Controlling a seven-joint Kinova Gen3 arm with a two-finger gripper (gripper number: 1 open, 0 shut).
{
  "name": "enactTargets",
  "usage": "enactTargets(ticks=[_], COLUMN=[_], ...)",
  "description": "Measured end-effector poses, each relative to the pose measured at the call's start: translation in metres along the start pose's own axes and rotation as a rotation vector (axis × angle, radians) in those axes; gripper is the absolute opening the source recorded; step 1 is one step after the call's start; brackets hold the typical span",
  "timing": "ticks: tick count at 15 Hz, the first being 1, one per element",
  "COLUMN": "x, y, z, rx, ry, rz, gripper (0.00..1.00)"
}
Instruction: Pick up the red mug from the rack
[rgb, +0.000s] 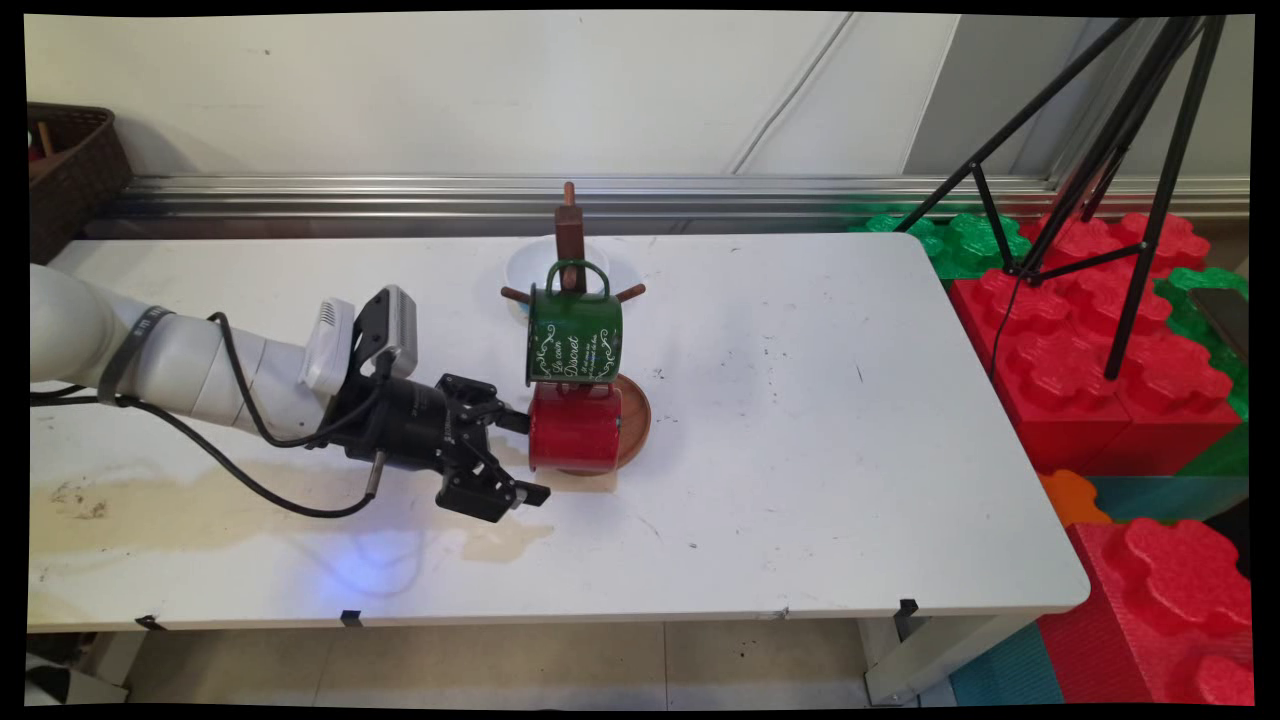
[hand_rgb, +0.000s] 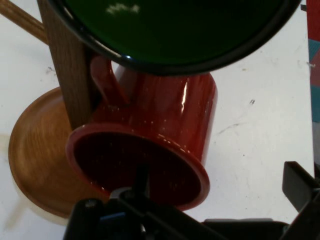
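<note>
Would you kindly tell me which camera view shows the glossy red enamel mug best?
The hand view: the glossy red enamel mug fills the picture, showing its open mouth, rim and handle beside the brown wooden post. The main view shows only its side, low on the rack, under the dark green enamel mug and beside the black end effector.

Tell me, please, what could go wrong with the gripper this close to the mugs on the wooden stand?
1. The open gripper sits at the rim of the red mug, one finger apparently inside its mouth; a skewed pull could likely tip the wooden stand.
2. The green mug hangs directly above the red one, so lifting the red mug might knock it off its peg.
</note>
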Motion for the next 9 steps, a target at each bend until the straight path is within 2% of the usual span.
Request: enactTargets(ticks=[9], x=[-0.005], y=[-0.0004], z=[0.0068], rx=[0.009], ry=[0.012], rz=[-0.021], gripper=[1.0])
